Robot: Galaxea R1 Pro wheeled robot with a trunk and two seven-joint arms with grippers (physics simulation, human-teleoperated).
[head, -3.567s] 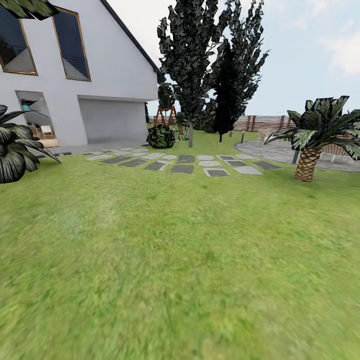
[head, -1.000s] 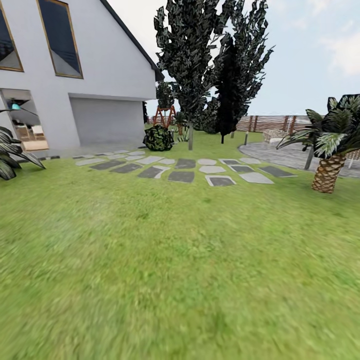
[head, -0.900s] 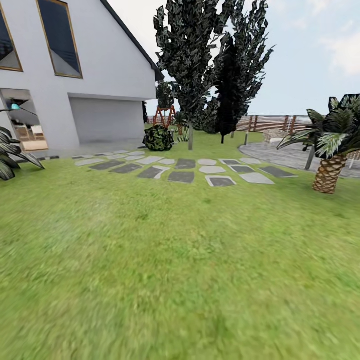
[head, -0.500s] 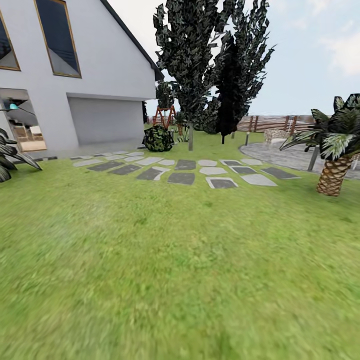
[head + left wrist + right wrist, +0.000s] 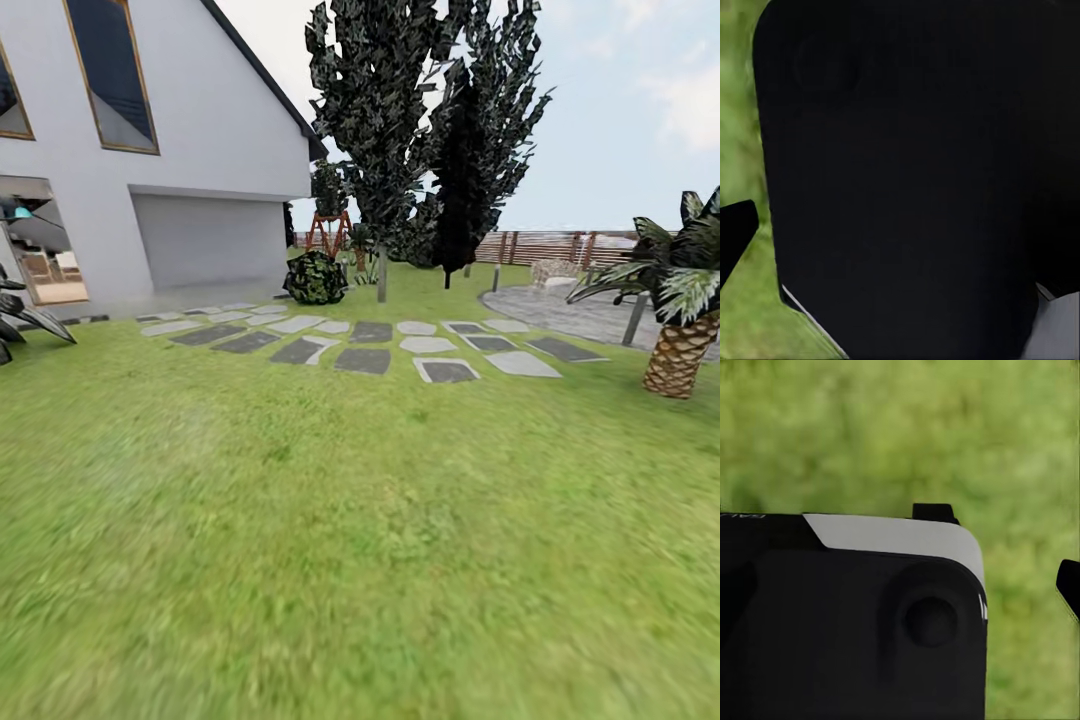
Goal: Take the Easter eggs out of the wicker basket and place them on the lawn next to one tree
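The lawn (image 5: 360, 540) spreads wide across the head view, short mottled green grass running from the near edge up to a patch of flat grey stepping stones (image 5: 370, 345). In the wrist views the same grass (image 5: 945, 427) blurs behind the arms.

Beyond the stones stand two tall dark trees (image 5: 420, 120) on thin trunks, with a round bush (image 5: 316, 278) just beside them and a small orange frame (image 5: 326, 232) behind. A white house (image 5: 150, 150) with a grey garage door (image 5: 210, 240) rises at the left, and spiky leaves (image 5: 20, 315) poke in at that edge. At the right a palm (image 5: 680, 330) with a scaly trunk stands near a grey paved area (image 5: 570, 305); a slatted brown fence (image 5: 550, 245) runs along the back.

In the left wrist view a black robot body (image 5: 907, 172) blocks most of the sight, and one dark finger tip (image 5: 735, 232) pokes in at the edge; whether those jaws are apart or together I cannot tell. In the right wrist view a black and white housing (image 5: 855, 615) covers the lower part, with a dark tip (image 5: 1069, 585) at the edge; the jaws' state there cannot be told either.
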